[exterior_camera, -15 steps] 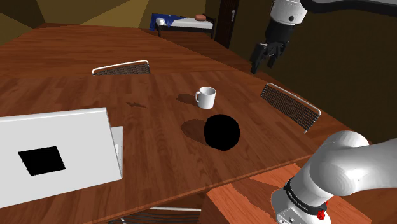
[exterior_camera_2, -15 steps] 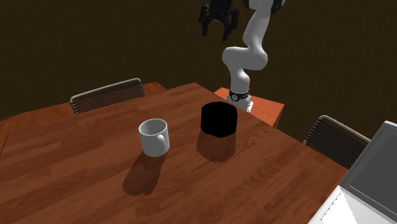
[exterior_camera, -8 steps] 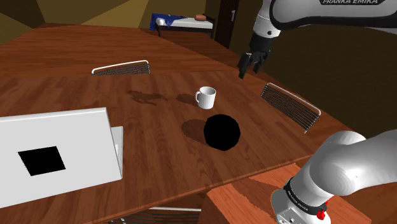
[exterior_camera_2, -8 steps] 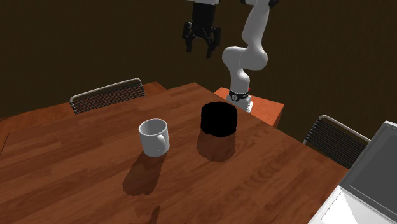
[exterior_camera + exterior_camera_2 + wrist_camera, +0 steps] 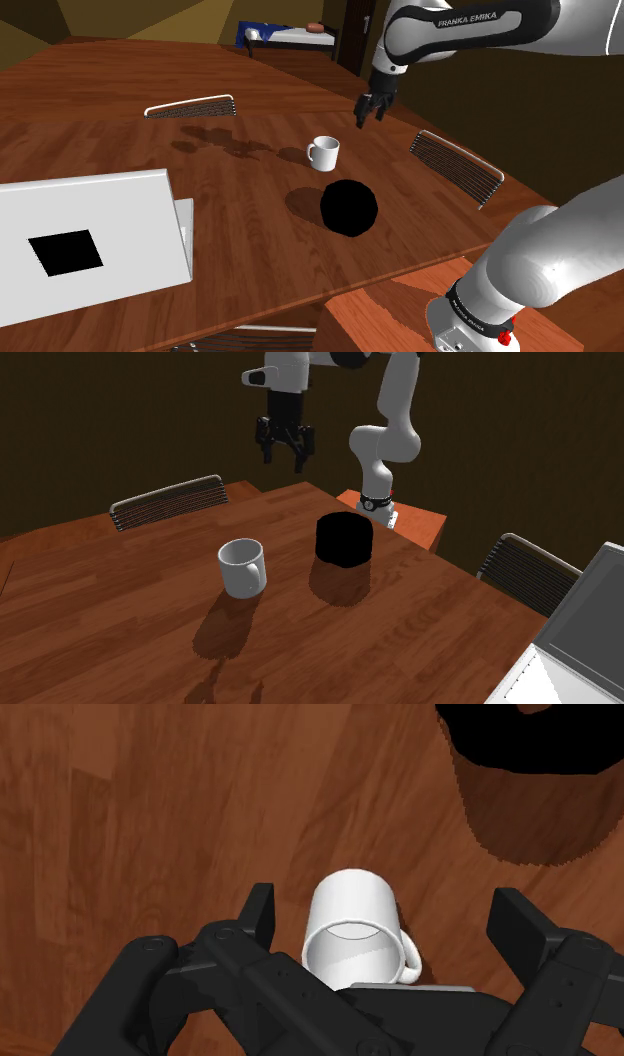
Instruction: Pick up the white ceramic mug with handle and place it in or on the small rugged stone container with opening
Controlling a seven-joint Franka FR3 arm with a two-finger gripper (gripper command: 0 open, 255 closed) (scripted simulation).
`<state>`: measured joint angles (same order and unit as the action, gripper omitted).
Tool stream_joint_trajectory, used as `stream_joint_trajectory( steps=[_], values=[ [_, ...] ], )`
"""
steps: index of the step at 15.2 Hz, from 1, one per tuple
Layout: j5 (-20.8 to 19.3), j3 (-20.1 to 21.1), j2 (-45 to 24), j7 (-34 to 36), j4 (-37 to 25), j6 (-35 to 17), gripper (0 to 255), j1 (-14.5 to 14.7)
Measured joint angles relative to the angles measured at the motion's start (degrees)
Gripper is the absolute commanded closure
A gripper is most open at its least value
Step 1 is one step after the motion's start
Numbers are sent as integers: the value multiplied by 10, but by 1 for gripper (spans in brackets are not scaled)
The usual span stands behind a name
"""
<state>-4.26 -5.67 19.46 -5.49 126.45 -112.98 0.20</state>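
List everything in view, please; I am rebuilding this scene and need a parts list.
table: one, brown wood.
container: one, black, on the table.
mug: one, white, upright beside the container.
chairs: three, slatted backs, at the table's edges.
laptop-like thing: one, white, shoulder view's left.
bench-like thing: one, white and blue, beyond the table.
stand: one, reddish-brown, shoulder view's lower right.
arm: one, white; jaws black, open, above the mug, not touching.

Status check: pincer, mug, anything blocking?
Pincer open, empty, hovering over the mug. White mug upright on table, not gripped. Black container stands apart beside it; nothing between pincer and mug.
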Motion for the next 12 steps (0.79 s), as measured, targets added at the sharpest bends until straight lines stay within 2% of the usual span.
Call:
stream_joint_trajectory(
  steps=[6,12],
  values=[
    [28,-25,-134,-57,-61,-64,0,0],
    [67,-34,-266,-112,-147,-98,0,-7]
  ],
)
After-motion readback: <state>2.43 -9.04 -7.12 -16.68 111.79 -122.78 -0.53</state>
